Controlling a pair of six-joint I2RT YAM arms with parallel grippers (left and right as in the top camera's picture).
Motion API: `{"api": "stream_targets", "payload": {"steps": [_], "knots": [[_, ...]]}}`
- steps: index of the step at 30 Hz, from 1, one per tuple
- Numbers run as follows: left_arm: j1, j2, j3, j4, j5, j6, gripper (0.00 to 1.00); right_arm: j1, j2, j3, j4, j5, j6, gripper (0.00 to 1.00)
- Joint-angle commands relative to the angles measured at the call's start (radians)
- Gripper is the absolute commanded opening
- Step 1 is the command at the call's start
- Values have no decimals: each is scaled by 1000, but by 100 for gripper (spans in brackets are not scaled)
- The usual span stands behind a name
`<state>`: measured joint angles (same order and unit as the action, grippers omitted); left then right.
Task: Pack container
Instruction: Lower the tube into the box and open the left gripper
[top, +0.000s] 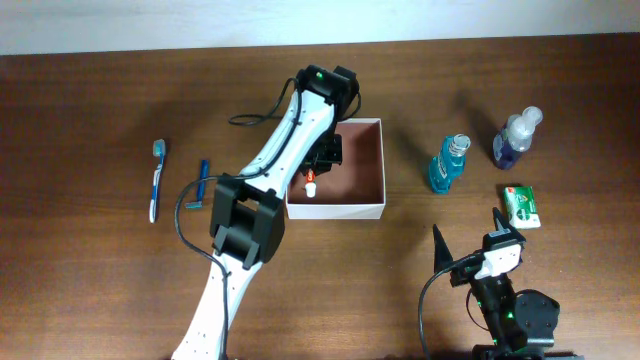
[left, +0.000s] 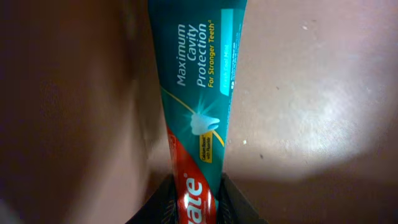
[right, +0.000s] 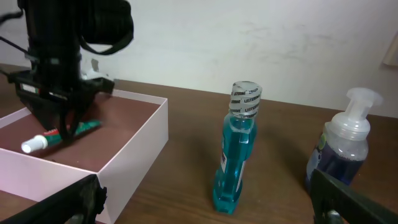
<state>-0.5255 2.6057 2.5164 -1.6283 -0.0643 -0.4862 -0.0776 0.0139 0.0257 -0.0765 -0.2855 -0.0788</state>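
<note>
- Left hand (top: 314, 172) is inside the container (top: 362, 170), clamped on a toothpaste tube (left: 194, 93) that is tilted, cap end lowest.
- Right hand (top: 468, 238) has its fingers spread apart and holds nothing.
- The container sits mid-surface (top: 100, 100), left of the mouthwash bottle (top: 447, 165).

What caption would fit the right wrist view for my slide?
Left gripper holds toothpaste in the container; mouthwash stands outside.
</note>
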Motion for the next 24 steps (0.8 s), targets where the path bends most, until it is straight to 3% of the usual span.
{"api": "stream_targets", "payload": {"steps": [1, 14, 17, 24], "knots": [[7, 21, 1, 5, -39, 21, 21, 4, -8, -10, 2, 8, 4, 98], [24, 29, 1, 1, -42, 32, 22, 4, -8, -10, 2, 8, 4, 98], [25, 29, 1, 1, -42, 36, 31, 4, -8, -10, 2, 8, 4, 98], [24, 29, 1, 0, -42, 40, 32, 4, -8, -10, 2, 8, 4, 98]]}}
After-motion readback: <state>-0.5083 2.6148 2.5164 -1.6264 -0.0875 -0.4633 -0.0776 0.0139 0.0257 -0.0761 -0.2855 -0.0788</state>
